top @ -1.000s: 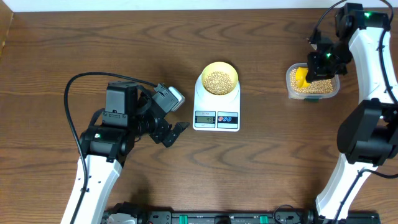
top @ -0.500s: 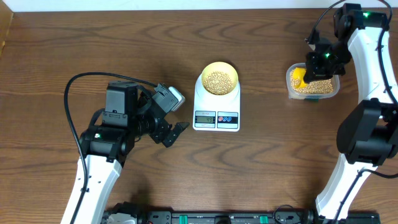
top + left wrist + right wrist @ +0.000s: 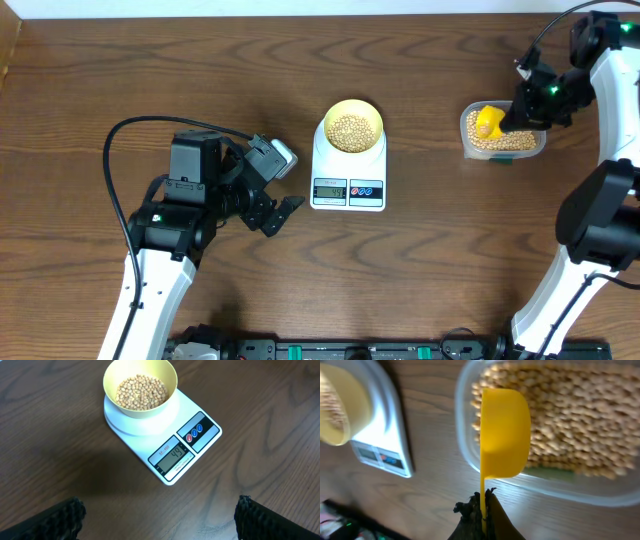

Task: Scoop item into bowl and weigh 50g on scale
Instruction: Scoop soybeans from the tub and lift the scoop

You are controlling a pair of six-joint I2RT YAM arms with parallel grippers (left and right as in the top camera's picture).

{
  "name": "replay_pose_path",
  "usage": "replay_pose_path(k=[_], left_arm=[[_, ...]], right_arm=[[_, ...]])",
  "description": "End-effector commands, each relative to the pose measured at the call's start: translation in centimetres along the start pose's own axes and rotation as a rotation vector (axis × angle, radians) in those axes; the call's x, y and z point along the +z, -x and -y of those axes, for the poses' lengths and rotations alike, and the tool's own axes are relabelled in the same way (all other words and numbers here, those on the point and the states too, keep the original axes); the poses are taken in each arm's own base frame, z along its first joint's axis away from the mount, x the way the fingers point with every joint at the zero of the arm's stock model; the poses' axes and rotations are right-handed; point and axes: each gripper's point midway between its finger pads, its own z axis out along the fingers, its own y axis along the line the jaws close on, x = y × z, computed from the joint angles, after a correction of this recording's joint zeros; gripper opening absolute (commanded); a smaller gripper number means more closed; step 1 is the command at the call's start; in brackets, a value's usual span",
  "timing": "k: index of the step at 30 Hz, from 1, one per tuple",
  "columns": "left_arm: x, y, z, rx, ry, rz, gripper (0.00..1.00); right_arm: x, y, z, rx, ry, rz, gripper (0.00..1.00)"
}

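Your right claw (image 3: 482,507), clamped shut on the yellow scoop (image 3: 504,432) by its handle, has swung outward in the last second. The scoop hangs over the bean tub (image 3: 620,497), likely for a final top-up. Your left claw (image 3: 160,522) gapes empty above the tabletop (image 3: 50,435). Beans (image 3: 141,391) sit in the bowl (image 3: 145,414) on the scale (image 3: 165,447), reading 49.

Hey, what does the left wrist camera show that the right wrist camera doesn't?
Only left wrist: the display readable, at 49, and the open left gripper. Only right wrist: the scoop, its handle in the shut right gripper, at the tub of beans. Both: the scale with the bowl on it, on the table.
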Motion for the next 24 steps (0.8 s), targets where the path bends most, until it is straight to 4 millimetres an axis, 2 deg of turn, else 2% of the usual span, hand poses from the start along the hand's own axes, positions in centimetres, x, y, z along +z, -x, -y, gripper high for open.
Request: replay_pose_path(k=[1, 9, 14, 18, 24], left_arm=[[0.0, -0.1, 0.0, 0.008, -0.006, 0.001, 0.98], [0.0, -0.1, 0.1, 0.008, -0.006, 0.001, 0.98], [0.0, -0.1, 0.1, 0.008, -0.006, 0.001, 0.98], [0.0, -0.1, 0.1, 0.008, -0.006, 0.001, 0.98], [0.0, -0.1, 0.0, 0.008, -0.006, 0.001, 0.98]], right_arm=[[-1.3, 0.8, -2.6, -0.060, 0.127, 0.071, 0.01], [-2.4, 1.3, -5.3, -0.090, 0.239, 0.125, 0.01], [-2.4, 1.6, -7.4, -0.130, 0.289, 0.136, 0.01], [-1.8, 2.1, -9.8, -0.184, 0.331, 0.142, 0.01], [-0.4, 2.0, -14.5, -0.288, 0.363, 0.116, 0.01]])
